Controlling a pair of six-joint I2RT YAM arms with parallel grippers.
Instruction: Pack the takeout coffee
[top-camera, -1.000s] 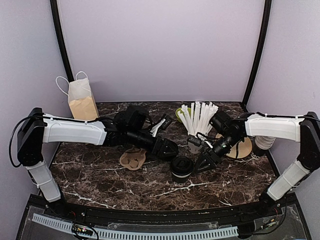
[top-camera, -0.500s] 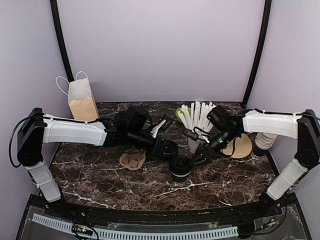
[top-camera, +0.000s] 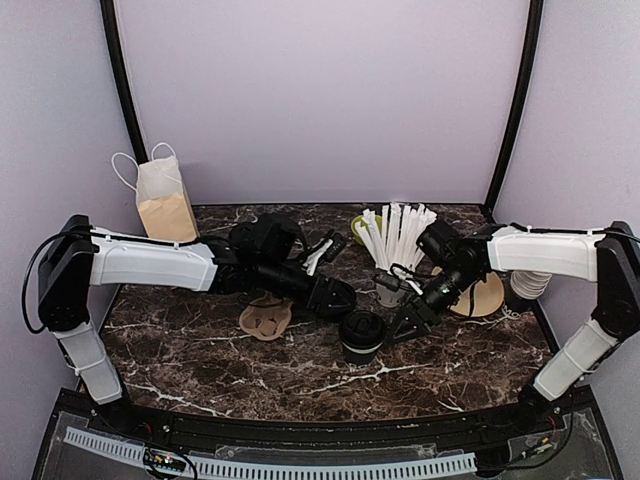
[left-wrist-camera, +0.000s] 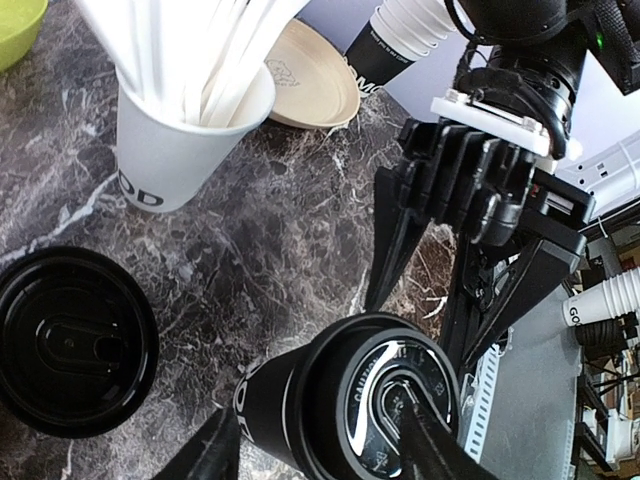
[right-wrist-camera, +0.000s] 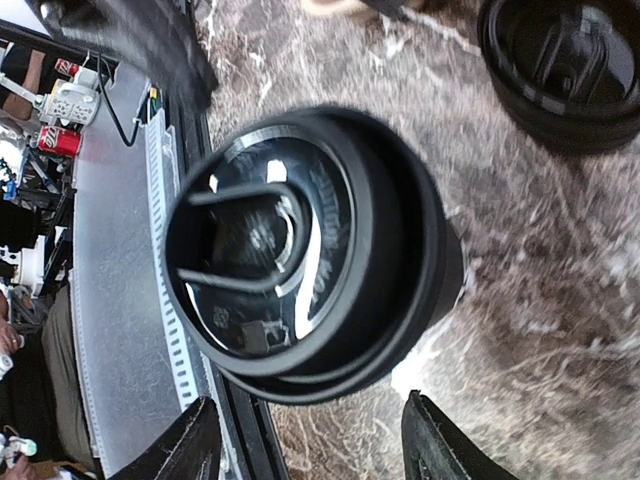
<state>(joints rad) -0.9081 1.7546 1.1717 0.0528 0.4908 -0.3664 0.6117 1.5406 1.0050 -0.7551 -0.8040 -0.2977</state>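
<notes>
Two arms meet over the middle of the marble table (top-camera: 200, 345), and the one clear change is on the right. Half a second ago the right arm had pushed in close against the takeout coffee (top-camera: 362, 335); now it has drawn back a little toward its own side. The cup itself has barely shifted. It stands on the table between the two grippers, lid on, well apart from the paper bag (top-camera: 165, 205) at the far left corner. The cup has still to be carried to the bag. Nothing is packed yet.

The right gripper (right-wrist-camera: 310, 445) has its jaws spread. In its own view the cup lies beyond the fingertips, not between them, so it holds nothing. The left gripper (left-wrist-camera: 322, 448) brackets the cup, one finger at the wall and the other across the lid's edge; whether it has clamped cannot be told.

Writing is scarce. The white straw cup (left-wrist-camera: 175, 160) shows "OD", the end of a word cut off by its curve. A stack of white cups (left-wrist-camera: 600, 300) beyond the table's rail shows what looks like "GO". The lid carries raised lettering that seems to begin "CAUTI"; the rest is too small to read.
</notes>
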